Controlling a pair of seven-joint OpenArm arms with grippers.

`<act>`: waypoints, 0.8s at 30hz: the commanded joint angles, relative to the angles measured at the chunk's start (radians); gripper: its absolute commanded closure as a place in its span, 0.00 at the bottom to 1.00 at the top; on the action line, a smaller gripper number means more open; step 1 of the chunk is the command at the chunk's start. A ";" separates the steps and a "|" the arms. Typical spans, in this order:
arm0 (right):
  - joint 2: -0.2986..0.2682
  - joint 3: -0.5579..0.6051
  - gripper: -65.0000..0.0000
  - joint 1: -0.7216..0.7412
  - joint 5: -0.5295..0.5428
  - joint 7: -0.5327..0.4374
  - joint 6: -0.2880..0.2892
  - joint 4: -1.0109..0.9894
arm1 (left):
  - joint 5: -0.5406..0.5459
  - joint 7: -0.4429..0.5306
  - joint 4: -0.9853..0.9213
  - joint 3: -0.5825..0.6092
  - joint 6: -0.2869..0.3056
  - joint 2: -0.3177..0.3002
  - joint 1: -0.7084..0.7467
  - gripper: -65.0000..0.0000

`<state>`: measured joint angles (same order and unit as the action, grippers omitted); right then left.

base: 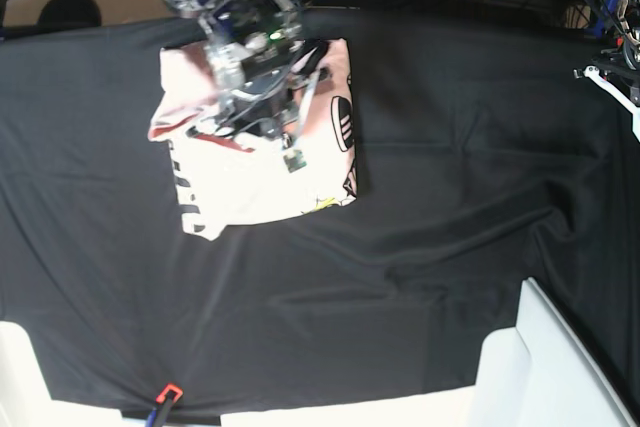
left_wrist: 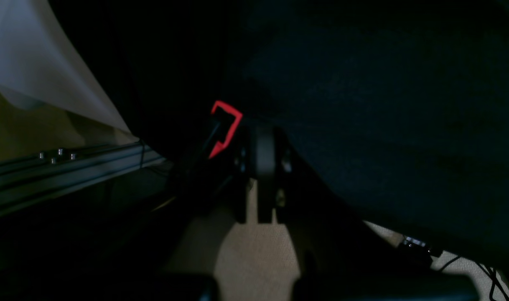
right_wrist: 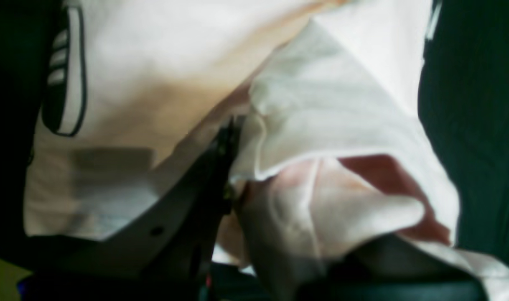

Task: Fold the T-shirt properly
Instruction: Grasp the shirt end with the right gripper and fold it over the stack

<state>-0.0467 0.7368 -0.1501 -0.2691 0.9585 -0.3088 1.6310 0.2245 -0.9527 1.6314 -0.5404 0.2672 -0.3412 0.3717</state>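
T-shirt (base: pixel 262 162) part-hidden under right pincer (right_wrist: pixel 231 167) (left view dark).

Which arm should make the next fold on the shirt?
Right. Its claw is shut on a fold of the T-shirt, directly over it. The left arm sits off at the far edge of the black cloth, holding nothing visible.

One T-shirt (base: pixel 262 182), one black cloth (base: pixel 450 197)
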 commanded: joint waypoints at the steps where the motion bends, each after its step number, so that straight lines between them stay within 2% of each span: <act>1: 0.017 0.011 1.00 0.024 -0.008 -0.016 -0.002 -0.008 | -0.003 0.011 0.011 -0.005 -0.001 -0.019 0.000 0.94; 13: 0.084 0.037 1.00 0.111 -0.008 -0.009 -0.002 -0.107 | -0.003 0.011 0.011 -0.004 -0.001 -0.019 0.000 0.94; 17: 0.097 0.102 1.00 0.125 -0.009 -0.009 -0.005 -0.150 | -0.003 0.011 0.011 -0.004 -0.001 -0.019 0.000 0.94; 19: 0.097 0.114 1.00 0.132 -0.009 -0.014 -0.037 -0.179 | -0.003 0.011 0.011 -0.004 -0.001 -0.019 0.000 0.94; 22: 0.097 0.165 0.98 0.143 -0.009 -0.014 -0.132 -0.193 | -0.003 0.011 0.010 -0.004 -0.001 -0.019 0.000 0.94; 24: 0.097 0.192 0.92 0.148 -0.009 -0.014 -0.152 -0.193 | -0.003 0.011 0.010 -0.004 -0.001 -0.019 0.000 0.94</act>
<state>0.0341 0.9241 -0.0109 -0.2691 0.9623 -0.4561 1.4200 0.2249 -0.9524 1.6295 -0.5365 0.2672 -0.3393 0.3714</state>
